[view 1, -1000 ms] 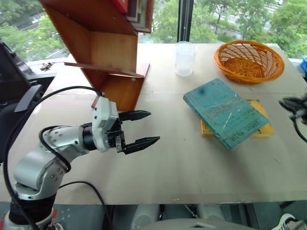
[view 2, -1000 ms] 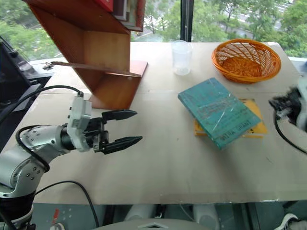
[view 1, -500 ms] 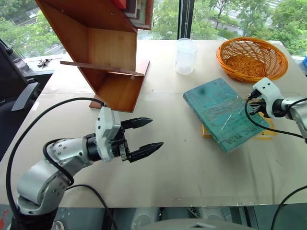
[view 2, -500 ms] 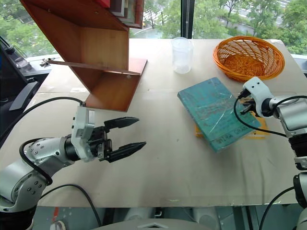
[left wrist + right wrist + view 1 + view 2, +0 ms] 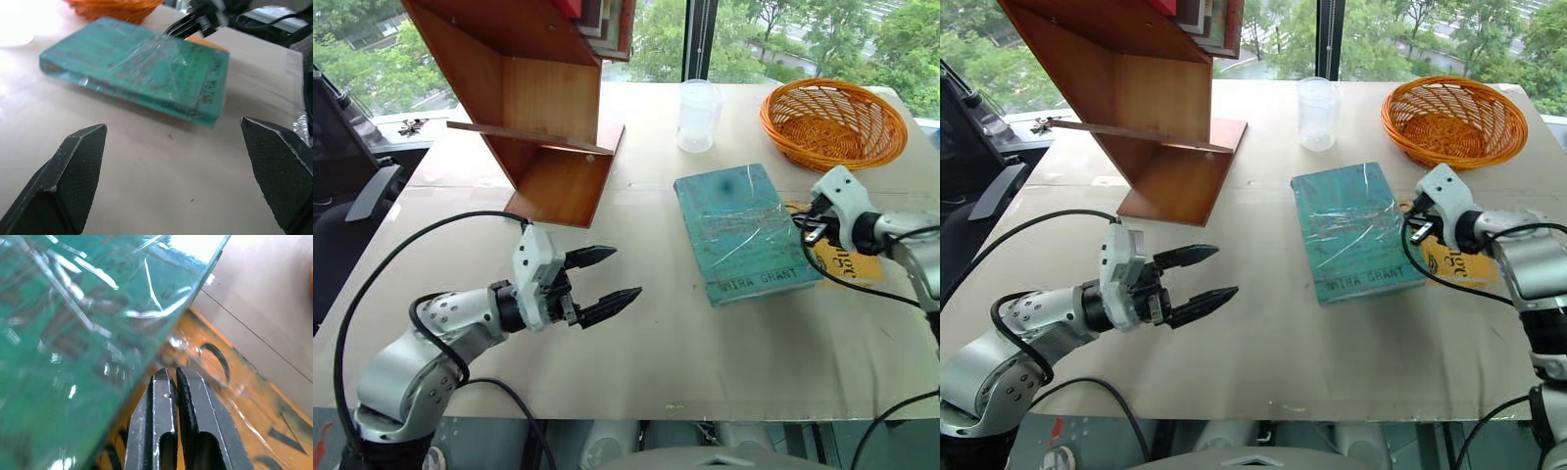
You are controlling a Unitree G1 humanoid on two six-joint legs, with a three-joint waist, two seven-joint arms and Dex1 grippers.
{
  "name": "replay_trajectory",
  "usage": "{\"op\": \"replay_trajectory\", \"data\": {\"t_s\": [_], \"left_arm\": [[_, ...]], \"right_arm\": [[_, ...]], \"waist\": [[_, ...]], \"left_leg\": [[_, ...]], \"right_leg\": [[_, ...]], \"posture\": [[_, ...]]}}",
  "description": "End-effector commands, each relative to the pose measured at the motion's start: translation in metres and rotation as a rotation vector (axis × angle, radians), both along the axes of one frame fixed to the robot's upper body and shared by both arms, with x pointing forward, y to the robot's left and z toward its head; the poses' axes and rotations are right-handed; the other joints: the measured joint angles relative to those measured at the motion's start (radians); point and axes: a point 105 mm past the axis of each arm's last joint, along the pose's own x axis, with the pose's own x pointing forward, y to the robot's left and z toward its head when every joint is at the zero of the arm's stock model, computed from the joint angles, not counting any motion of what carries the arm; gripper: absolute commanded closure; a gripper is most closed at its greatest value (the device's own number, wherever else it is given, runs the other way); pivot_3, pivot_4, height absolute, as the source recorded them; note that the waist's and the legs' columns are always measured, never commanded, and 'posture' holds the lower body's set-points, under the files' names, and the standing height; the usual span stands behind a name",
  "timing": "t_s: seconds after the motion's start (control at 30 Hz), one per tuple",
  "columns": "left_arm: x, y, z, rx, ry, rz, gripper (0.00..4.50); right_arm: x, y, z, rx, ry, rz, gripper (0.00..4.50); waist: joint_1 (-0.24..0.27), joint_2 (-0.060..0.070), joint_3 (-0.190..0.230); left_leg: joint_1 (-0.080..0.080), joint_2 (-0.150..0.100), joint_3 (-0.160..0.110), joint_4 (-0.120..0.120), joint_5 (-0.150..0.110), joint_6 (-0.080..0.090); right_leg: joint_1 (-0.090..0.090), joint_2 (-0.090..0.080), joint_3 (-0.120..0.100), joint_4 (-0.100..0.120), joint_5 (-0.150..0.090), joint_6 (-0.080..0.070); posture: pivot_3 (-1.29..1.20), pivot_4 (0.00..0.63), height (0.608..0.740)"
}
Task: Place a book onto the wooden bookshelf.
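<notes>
One teal book, one yellow book, one wooden bookshelf, one basket, one plastic cup, two grippers: left, right

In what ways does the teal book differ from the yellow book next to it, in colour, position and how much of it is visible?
The teal book is green-blue with dark lettering along its near edge; the yellow book is yellow with a dark ornate title. The teal book lies on top and shows its whole cover; the yellow book lies underneath, with just its right part sticking out. The right gripper sits at the teal book's right edge, over the yellow book. Both lie flat on the table in glossy wrap.
</notes>
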Motion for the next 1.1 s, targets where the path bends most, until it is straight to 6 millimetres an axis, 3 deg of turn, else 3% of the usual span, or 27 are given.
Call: {"op": "replay_trajectory", "data": {"t_s": [0.03,0.1,0.13,0.23,0.27,0.4,0.53,0.7,0.9,1.0,1.1], "left_arm": [[0.011,-0.004,-0.004,-0.050,0.173,0.003,0.00],[0.023,-0.004,-0.007,-0.072,0.277,0.014,0.00],[0.030,-0.005,-0.009,-0.086,0.327,0.019,0.00],[0.046,-0.009,-0.016,-0.122,0.487,0.025,0.00],[0.051,-0.011,-0.016,-0.147,0.535,0.023,0.00],[0.074,-0.030,-0.020,-0.257,0.687,0.023,0.00],[0.102,-0.063,-0.038,-0.361,0.829,0.074,0.00],[0.115,-0.106,-0.047,-0.494,0.916,0.054,0.00],[0.116,-0.114,-0.046,-0.515,0.910,0.024,0.00],[0.122,-0.137,-0.050,-0.563,0.913,-0.008,0.86],[0.124,-0.135,-0.046,-0.615,0.931,-0.033,2.24]], "right_arm": [[-0.051,-0.004,0.045,0.141,-0.175,0.154,2.87],[-0.090,-0.002,0.049,0.180,-0.200,0.244,2.06],[-0.104,0.000,0.051,0.191,-0.213,0.259,1.42],[-0.134,0.005,0.057,0.210,-0.224,0.286,0.21],[-0.141,0.008,0.059,0.230,-0.220,0.291,0.06],[-0.160,0.014,0.061,0.277,-0.232,0.260,0.06],[-0.172,0.026,0.055,0.329,-0.241,0.232,0.06],[-0.177,0.034,0.052,0.342,-0.273,0.183,0.06],[-0.177,0.037,0.051,0.340,-0.274,0.176,0.06],[-0.181,0.040,0.049,0.351,-0.285,0.142,0.00],[-0.182,0.040,0.048,0.349,-0.286,0.123,0.00]], "waist": [[0.006,0.000,0.000],[0.010,0.000,0.000],[0.008,0.001,-0.001],[-0.011,0.001,-0.001],[-0.018,0.000,0.000],[-0.025,-0.003,0.001],[-0.016,-0.005,0.000],[-0.016,-0.006,0.000],[-0.016,-0.005,0.000],[-0.008,-0.006,0.000],[-0.006,-0.006,0.001]], "left_leg": [[0.000,0.000,0.000,0.000,0.000,0.000],[0.001,0.001,-0.001,0.001,0.000,0.000],[0.001,0.001,-0.002,0.001,-0.001,0.002],[0.005,0.001,0.000,0.004,-0.003,0.005],[0.007,0.000,0.000,0.005,-0.003,0.005],[0.022,0.001,0.000,0.005,-0.003,0.006],[0.021,0.001,-0.001,0.007,-0.003,0.005],[0.018,0.000,-0.001,0.007,-0.001,0.001],[0.018,0.000,0.000,0.005,-0.001,0.000],[0.018,0.000,-0.001,0.005,-0.001,0.000],[0.017,-0.001,-0.001,0.005,-0.001,0.001]], "right_leg": [[0.000,0.000,0.000,0.000,0.000,0.000],[0.001,0.002,0.000,0.001,0.000,0.000],[0.002,0.002,-0.001,0.002,0.000,0.000],[0.005,0.003,0.001,0.006,0.000,0.001],[0.006,0.003,0.001,0.006,0.001,0.001],[0.021,0.004,0.001,0.006,0.000,0.001],[0.021,0.005,0.001,0.006,0.001,0.002],[0.019,0.002,0.001,0.005,0.001,0.002],[0.018,0.002,0.002,0.003,0.000,0.002],[0.018,0.002,0.001,0.003,0.000,0.002],[0.018,0.001,0.001,0.003,0.000,0.002]], "posture": [[0.00,0.150,0.740],[0.00,0.150,0.740],[0.00,0.150,0.740],[0.00,0.150,0.740],[0.00,0.150,0.740],[0.00,0.150,0.740],[0.00,0.150,0.740],[0.00,0.150,0.740],[0.00,0.150,0.740],[0.00,0.150,0.740],[0.00,0.150,0.740]]}}
